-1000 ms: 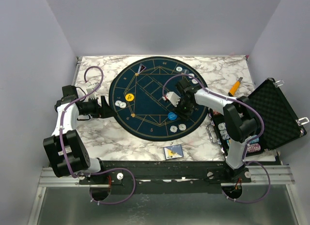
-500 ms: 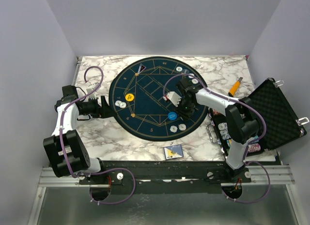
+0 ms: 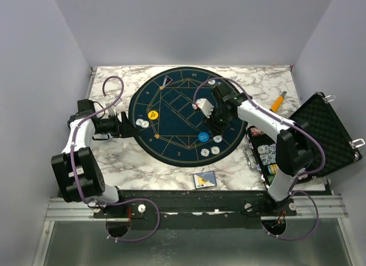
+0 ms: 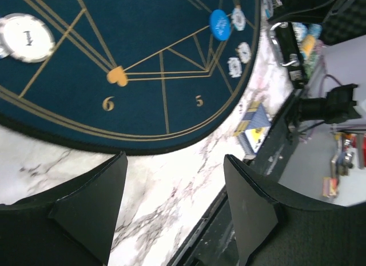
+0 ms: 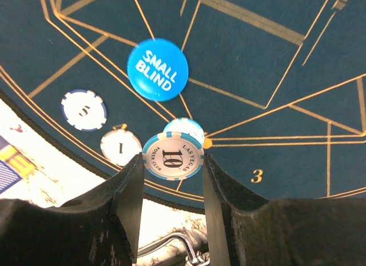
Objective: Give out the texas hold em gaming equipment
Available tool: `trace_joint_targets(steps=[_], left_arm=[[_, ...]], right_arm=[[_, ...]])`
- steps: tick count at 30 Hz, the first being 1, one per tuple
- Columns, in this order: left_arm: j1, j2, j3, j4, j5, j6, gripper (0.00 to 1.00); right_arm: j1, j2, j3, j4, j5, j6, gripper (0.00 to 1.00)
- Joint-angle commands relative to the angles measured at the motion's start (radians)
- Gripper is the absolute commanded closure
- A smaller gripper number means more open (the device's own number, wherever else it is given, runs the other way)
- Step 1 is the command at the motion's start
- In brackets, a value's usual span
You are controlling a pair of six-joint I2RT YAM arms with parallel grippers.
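Since a second ago my right arm has swung further up across the round dark-blue felt mat with gold lines (image 3: 171, 146), and my right pincer (image 5: 171, 173) has clenched. It now grasps a white poker chip with a blue-banded rim (image 5: 172, 155), pinched by its edges and lying roughly level between the two black fingers. The chip is over the mat near the gold number 3, with another whitish chip (image 5: 186, 127) lying flat just behind it and the round blue small-blind disc (image 5: 157, 68) further in. Its face reads 10, clean and sharp. I judge this the carrying step of dealing out chips. Next I must bring it to its seat, lower it and let go gently. My left pincer (image 4: 174, 169) hangs released over the marble table (image 4: 189, 203) beside the mat's rim.
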Motion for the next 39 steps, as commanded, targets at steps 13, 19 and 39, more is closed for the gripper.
trace_joint_targets(steps=[13, 19, 39], left_arm=[[-0.283, 0.299, 0.119, 0.093, 0.370, -0.202, 0.43], [-0.394, 0.257, -0.043, 0.658, 0.241, -0.692, 0.45], [-0.607, 0.312, -0.113, 1.123, 0.184, -1.118, 0.54]], right_arm=[[0.148, -0.051, 0.083, 0.083, -0.200, 0.103, 0.78], [0.191, -0.022, 0.088, 0.109, -0.181, 0.126, 0.79], [0.246, -0.004, 0.099, 0.137, -0.160, 0.160, 0.79]])
